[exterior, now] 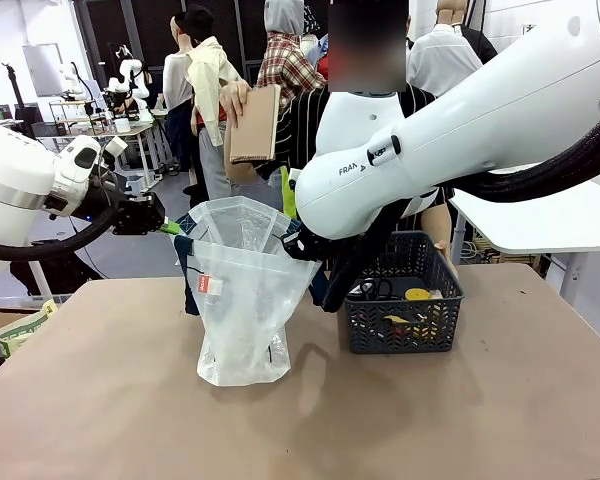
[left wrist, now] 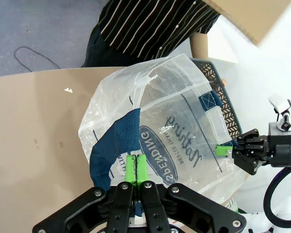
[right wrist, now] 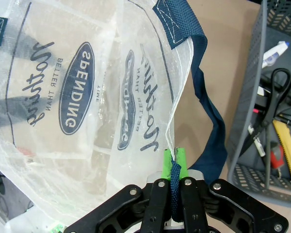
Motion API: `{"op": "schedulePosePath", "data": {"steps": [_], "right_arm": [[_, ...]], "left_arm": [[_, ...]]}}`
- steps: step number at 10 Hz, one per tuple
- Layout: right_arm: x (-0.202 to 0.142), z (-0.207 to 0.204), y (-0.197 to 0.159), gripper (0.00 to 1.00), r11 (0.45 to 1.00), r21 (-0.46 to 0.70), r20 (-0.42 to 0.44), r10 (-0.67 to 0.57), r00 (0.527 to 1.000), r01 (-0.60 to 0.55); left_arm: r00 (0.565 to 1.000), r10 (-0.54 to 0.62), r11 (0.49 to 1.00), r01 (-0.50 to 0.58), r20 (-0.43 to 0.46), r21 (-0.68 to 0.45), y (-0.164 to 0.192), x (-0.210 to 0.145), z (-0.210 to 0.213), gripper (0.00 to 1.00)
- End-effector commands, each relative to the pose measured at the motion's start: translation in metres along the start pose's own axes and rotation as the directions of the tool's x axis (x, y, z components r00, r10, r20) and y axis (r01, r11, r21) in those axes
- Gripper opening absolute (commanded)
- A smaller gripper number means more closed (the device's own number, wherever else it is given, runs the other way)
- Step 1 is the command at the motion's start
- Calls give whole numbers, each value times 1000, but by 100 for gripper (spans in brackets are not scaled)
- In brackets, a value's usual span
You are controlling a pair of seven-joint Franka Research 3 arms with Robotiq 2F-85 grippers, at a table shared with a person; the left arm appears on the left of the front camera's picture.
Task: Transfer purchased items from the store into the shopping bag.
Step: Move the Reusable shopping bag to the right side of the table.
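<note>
Beside the shopping bag (exterior: 245,300), a basket (exterior: 405,345) holds scissors (exterior: 375,290).

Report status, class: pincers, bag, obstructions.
Left pincer shut on shopping bag. Right pincer shut on its opposite edge; mouth held open. Person's hand holds brown box up behind it; basket beside.

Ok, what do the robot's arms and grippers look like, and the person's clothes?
The left arm and right arm are glossy white rounded shells, the right lettered FRAN, each trailing a black ribbed hose. The left gripper and right gripper are black with silver bolts and bright green pads. The person wears a black top with white stripes.
</note>
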State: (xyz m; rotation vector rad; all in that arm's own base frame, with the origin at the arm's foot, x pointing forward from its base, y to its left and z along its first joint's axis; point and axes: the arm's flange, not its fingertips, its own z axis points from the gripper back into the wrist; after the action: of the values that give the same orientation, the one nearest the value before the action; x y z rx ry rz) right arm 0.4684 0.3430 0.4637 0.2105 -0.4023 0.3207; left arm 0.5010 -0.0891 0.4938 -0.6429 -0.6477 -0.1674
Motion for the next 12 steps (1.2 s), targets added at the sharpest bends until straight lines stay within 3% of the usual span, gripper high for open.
{"op": "schedulePosePath", "data": {"steps": [1, 12], "right_arm": [[0, 1, -2, 0, 1000, 14, -2, -3, 1000, 3], [0, 1, -2, 0, 1000, 14, -2, -3, 1000, 3]], "left_arm": [[1000, -2, 1000, 2, 4, 1, -1, 1, 2, 0], [1000, -2, 1000, 2, 4, 1, -1, 1, 2, 0]]}}
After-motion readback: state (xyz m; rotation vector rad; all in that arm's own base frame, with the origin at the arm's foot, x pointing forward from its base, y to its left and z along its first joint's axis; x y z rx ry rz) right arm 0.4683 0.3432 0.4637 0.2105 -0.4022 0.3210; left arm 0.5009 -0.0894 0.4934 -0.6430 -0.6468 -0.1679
